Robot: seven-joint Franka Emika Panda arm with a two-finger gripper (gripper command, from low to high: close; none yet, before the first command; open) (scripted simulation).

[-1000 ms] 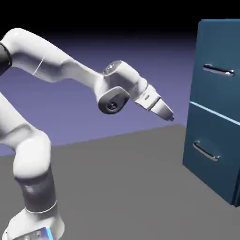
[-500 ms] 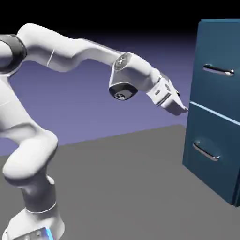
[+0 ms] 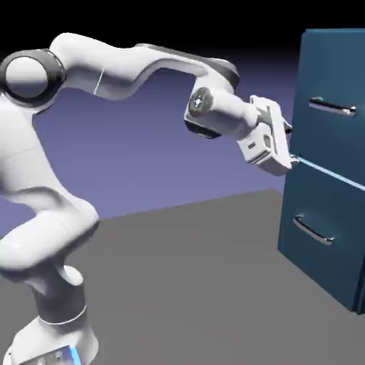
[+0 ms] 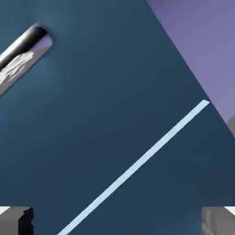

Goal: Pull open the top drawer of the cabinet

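The dark teal cabinet [image 3: 335, 187] stands at the right of the exterior view. Its top drawer [image 3: 336, 139] sits flush, with a slim silver handle [image 3: 332, 107]. My gripper [image 3: 291, 147] is open just in front of the cabinet's left edge, level with the pale seam [image 3: 324, 171] between the two drawers and below the handle. In the hand view the teal front fills the picture. The top drawer's handle [image 4: 23, 49] shows at the upper left and the seam [image 4: 137, 165] crosses diagonally. Both fingertips [image 4: 16, 220] sit at the bottom corners with nothing between them.
The lower drawer [image 3: 321, 242] has the same kind of silver handle [image 3: 314, 230]. The grey table [image 3: 199, 285] stretches from my base to the cabinet's foot. Purple backdrop [image 4: 202, 41] shows past the cabinet's edge in the hand view.
My arm has swung right and upward toward the cabinet, and the hand has turned to face its front. The gripper has stayed open and the drawer has not moved.
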